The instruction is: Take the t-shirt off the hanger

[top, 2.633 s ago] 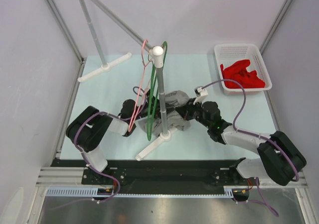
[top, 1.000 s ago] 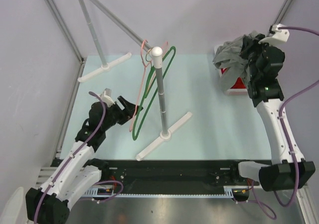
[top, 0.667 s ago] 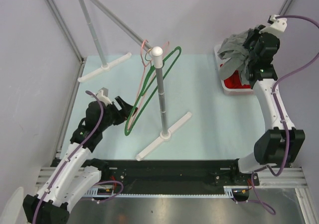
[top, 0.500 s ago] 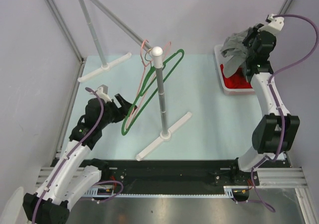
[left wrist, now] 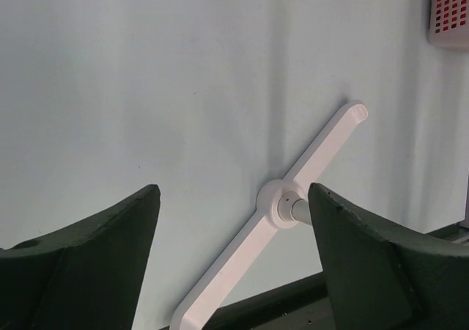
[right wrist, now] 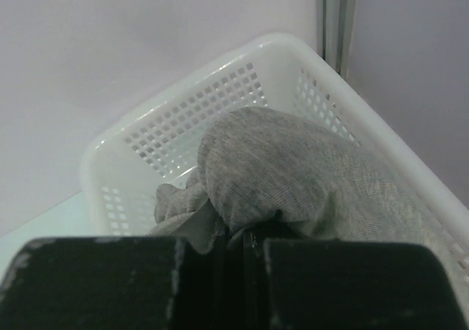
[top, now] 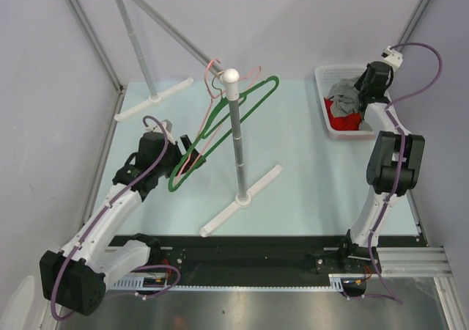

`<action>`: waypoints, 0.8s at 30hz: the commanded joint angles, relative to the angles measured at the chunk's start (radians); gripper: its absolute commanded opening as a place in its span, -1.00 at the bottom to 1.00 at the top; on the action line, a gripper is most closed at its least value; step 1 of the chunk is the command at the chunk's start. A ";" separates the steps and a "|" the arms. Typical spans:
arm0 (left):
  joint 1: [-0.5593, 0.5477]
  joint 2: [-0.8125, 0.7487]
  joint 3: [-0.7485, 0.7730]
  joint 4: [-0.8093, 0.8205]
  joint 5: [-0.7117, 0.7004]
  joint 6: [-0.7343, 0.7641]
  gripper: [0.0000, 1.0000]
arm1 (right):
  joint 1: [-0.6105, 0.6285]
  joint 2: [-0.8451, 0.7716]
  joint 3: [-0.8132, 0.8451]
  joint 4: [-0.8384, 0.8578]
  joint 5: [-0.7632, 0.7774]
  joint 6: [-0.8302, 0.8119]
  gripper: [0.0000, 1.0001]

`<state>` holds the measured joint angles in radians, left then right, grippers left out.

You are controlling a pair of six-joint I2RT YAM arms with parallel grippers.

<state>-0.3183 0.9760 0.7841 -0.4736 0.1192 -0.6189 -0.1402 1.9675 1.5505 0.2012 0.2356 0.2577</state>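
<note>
Most of the job looks finished. The green hanger hangs bare from the top of the white stand, tilted down toward the near left, with no cloth on its wire. The t-shirt is at the far right, bunched in the white basket on top of a red cloth.

The right gripper reaches into the basket from above. Its wrist view shows the two dark fingers drawn almost together, and grey fabric appears pinched in the thin gap between them. What seems left is to let go and lift clear.

The left gripper sits just beside the hanger's lower end. In its own view the jaws stand wide apart with nothing between them, and the stand's foot, the pale table and a corner of the basket lie beyond.

The t-shirt is a soft, heathered grey knit, folded into rounded lumps that sag against the basket wall. The basket is stiff plastic with a smooth rolled rim and a grid of small square holes. The green hanger is thin, glossy wire, and a slimmer pink hanger shares the same peg. The stand is a grey pole with a round white cap and a flat, bar-shaped foot.
</note>
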 commanded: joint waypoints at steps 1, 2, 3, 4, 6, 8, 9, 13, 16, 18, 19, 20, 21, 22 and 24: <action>-0.001 0.015 0.034 0.006 0.049 0.044 0.74 | -0.006 0.108 0.117 -0.057 -0.034 0.067 -1.00; -0.001 0.016 0.032 0.009 0.062 0.042 0.74 | -0.006 0.129 0.134 -0.075 -0.053 0.128 -1.00; -0.001 0.016 0.029 0.012 0.062 0.041 0.74 | -0.006 0.149 0.181 -0.098 -0.059 0.155 -1.00; -0.001 0.016 0.026 0.015 0.065 0.039 0.74 | -0.006 0.201 0.207 -0.142 -0.074 0.190 -1.00; 0.001 0.013 0.026 0.020 0.066 0.039 0.75 | -0.006 0.282 0.296 -0.196 -0.125 0.282 -1.00; 0.001 0.015 0.029 0.021 0.069 0.039 0.75 | -0.004 0.344 0.374 -0.264 -0.169 0.328 -1.00; 0.001 0.016 0.029 0.020 0.076 0.042 0.75 | -0.004 0.372 0.440 -0.313 -0.180 0.374 -1.00; 0.001 0.016 0.027 0.016 0.079 0.048 0.75 | -0.007 0.467 0.516 -0.347 -0.209 0.423 -1.00; 0.002 0.015 0.023 0.012 0.082 0.057 0.75 | -0.007 0.482 0.533 -0.359 -0.216 0.420 -1.00; 0.001 0.015 0.018 0.018 0.089 0.061 0.75 | -0.007 0.493 0.540 -0.368 -0.219 0.419 -1.00; 0.001 0.013 0.015 0.027 0.114 0.064 0.75 | -0.007 0.496 0.540 -0.367 -0.219 0.417 -0.99; 0.001 0.015 0.011 0.045 0.131 0.065 0.75 | -0.009 0.508 0.552 -0.371 -0.216 0.414 -0.93; 0.001 0.015 0.009 0.052 0.149 0.064 0.74 | -0.009 0.516 0.563 -0.391 -0.216 0.413 -0.90; 0.001 0.016 0.007 0.058 0.174 0.061 0.74 | -0.010 0.527 0.583 -0.410 -0.216 0.402 -0.87; 0.001 0.006 -0.006 0.078 0.197 0.051 0.74 | -0.010 0.559 0.672 -0.497 -0.222 0.390 -0.74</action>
<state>-0.3180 0.9947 0.7860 -0.4629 0.2348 -0.5819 -0.1482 2.4599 2.0838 -0.1577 0.0326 0.6559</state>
